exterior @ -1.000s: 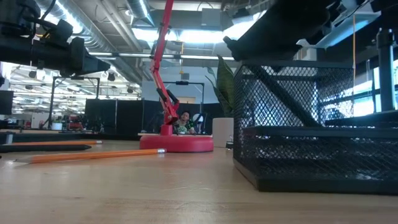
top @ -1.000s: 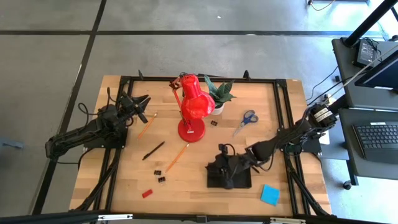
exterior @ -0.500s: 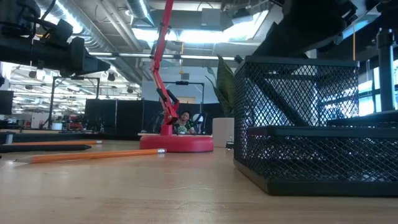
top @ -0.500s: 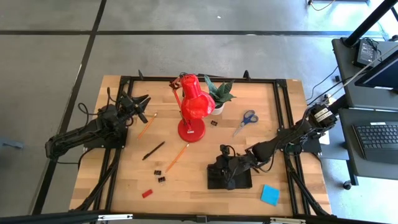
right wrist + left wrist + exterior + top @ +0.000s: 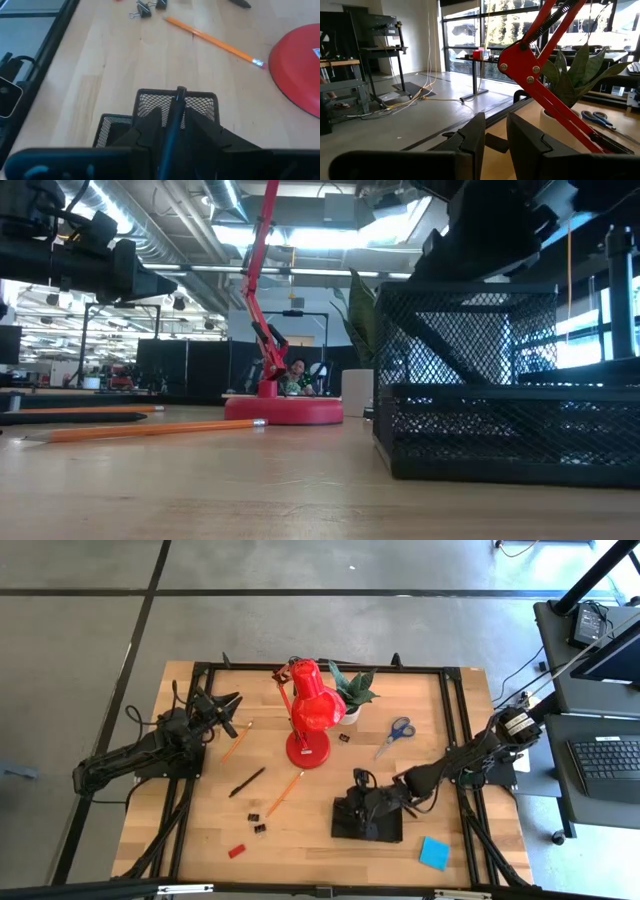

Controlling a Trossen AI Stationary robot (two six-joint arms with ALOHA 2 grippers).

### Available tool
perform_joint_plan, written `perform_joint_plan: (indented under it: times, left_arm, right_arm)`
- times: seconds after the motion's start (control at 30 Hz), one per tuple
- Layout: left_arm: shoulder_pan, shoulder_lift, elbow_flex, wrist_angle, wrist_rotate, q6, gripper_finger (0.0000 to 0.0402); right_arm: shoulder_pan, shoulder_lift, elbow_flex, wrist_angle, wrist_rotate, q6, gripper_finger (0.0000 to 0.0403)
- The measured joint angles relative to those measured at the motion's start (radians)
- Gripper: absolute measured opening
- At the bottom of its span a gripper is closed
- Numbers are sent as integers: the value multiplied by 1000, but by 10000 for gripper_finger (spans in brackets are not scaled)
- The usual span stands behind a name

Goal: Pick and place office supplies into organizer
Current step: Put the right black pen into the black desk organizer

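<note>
The black mesh organizer [image 5: 385, 830] sits on the table's near right part, with its tall cup [image 5: 150, 102] toward the lamp. My right gripper [image 5: 360, 802] slants down over that cup. A black pen [image 5: 173, 112] runs between its slightly parted fingers, its far end [image 5: 181, 90] over the cup's rim. On the table lie scissors [image 5: 398, 732], two orange pencils [image 5: 235, 743] [image 5: 285, 792], another black pen [image 5: 247, 781], clips [image 5: 258, 818], a red block [image 5: 236, 851] and a blue note pad [image 5: 434, 853]. My left gripper [image 5: 228, 708] waits at the far left, slightly open and empty. My right gripper has the black pen's shaft [image 5: 170, 131] lying along and between its two fingers, which slant down from the table's right. Whether either finger touches the pen I cannot tell. The pen's lower end is hidden by the gripper and the mesh.
A red desk lamp [image 5: 312, 715] stands at the table's middle, its base [image 5: 300, 70] close to the organizer. A potted plant [image 5: 352, 690] is behind it. A black frame rail [image 5: 450, 740] runs along the table's edges. Bare wood lies between the lamp and the near edge.
The organizer has stayed in about the same place and sits level in the low view, as it did before. My right gripper has tipped slightly above it and drawn back a little from over the cup.
</note>
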State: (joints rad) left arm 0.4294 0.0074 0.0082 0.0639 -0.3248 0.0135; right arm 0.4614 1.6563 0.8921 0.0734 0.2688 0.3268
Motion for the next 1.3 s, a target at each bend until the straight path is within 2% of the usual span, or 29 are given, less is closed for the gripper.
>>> perform_joint_plan:
  times: [0.2, 0.4, 0.53, 0.63, 0.73, 0.83, 0.93, 1.1, 1.3]
  left_arm:
    - [0, 0, 0, 0, 0, 0, 74]
    - [0, 0, 0, 0, 0, 0, 74]
    - [0, 0, 0, 0, 0, 0, 74]
    - [0, 0, 0, 0, 0, 0, 74]
    - [0, 0, 0, 0, 0, 0, 74]
    - [0, 0, 0, 0, 0, 0, 74]
    - [0, 0, 0, 0, 0, 0, 74]
    - [0, 0, 0, 0, 0, 0, 74]
    - [0, 1, 0, 0, 0, 0, 74]
  right_arm:
    - [0, -50, 0, -10, 0, -18, 88]
    - [19, -187, 0, -103, -8, 13, 88]
    - [34, -295, 1, -273, -8, 114, 88]
    - [35, -362, 1, -459, 13, 273, 91]
    - [34, -404, 1, -655, 72, 437, 110]
    - [27, -415, 1, -807, 117, 567, 144]
    - [19, -414, 1, -876, 127, 623, 180]
    - [20, -398, 1, -848, 130, 596, 217]
    - [20, -303, 0, -859, 123, 554, 227]
